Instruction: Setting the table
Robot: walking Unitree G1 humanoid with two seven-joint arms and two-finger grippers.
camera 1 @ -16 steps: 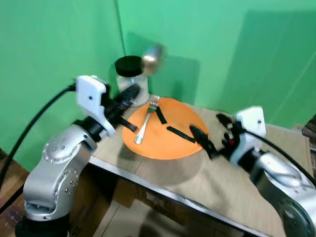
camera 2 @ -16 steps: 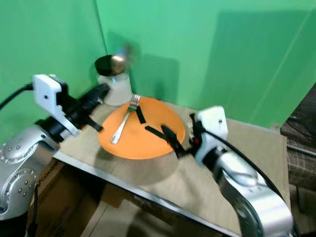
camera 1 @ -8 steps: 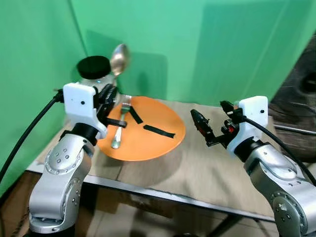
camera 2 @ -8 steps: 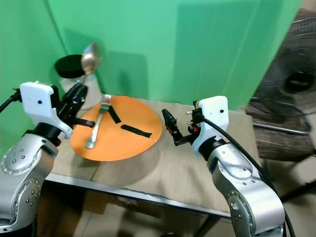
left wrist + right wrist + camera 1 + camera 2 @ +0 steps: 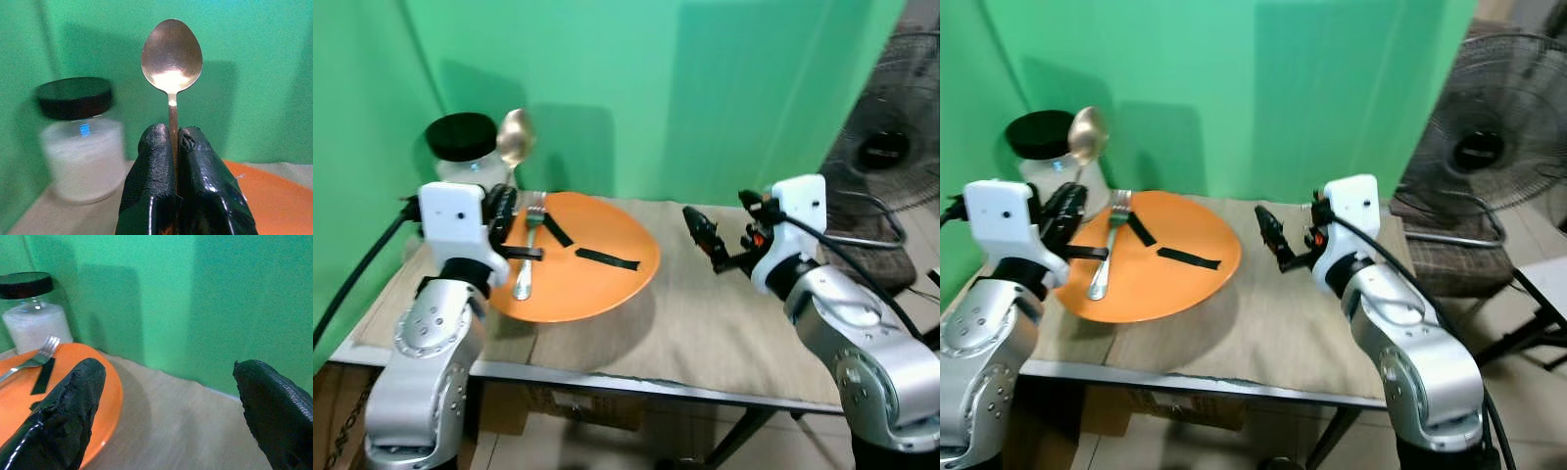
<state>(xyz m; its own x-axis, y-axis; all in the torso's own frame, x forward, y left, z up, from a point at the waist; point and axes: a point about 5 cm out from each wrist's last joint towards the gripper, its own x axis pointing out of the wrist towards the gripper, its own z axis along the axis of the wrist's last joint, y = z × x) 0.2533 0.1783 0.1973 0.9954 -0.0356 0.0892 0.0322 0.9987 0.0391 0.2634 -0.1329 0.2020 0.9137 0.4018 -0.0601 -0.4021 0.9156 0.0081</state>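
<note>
Backdrop: green screen walls are seen behind a beige cloth-covered table (image 5: 724,323); a grey standing fan (image 5: 1489,147) is placed off to the robot's right.

Head views: a round orange plate (image 5: 582,284) is laid on the table, with a silver metal fork (image 5: 528,250) resting on its left part and two black tape strips (image 5: 607,258) stuck across it. A glass jar with a black lid (image 5: 462,147) is stood behind the plate. The left gripper (image 5: 506,201) is held over the plate's left edge; the right gripper (image 5: 700,230) is poised above bare cloth, just right of the plate.

Left wrist view: the fingers are clenched on the handle of a gold-toned metal spoon (image 5: 171,56), held upright with its bowl uppermost. This grip is not made out as clearly from the head.

Right wrist view: the two black fingers (image 5: 63,416) are spread wide with nothing between them, the plate edge and fork lying beyond.

Step in hand: the spoon is judged ready for placing beside the plate.

Doing it well: the spoon should be tilted flat, lowered onto bare cloth clear of the fork, and released only once it is supported.
</note>
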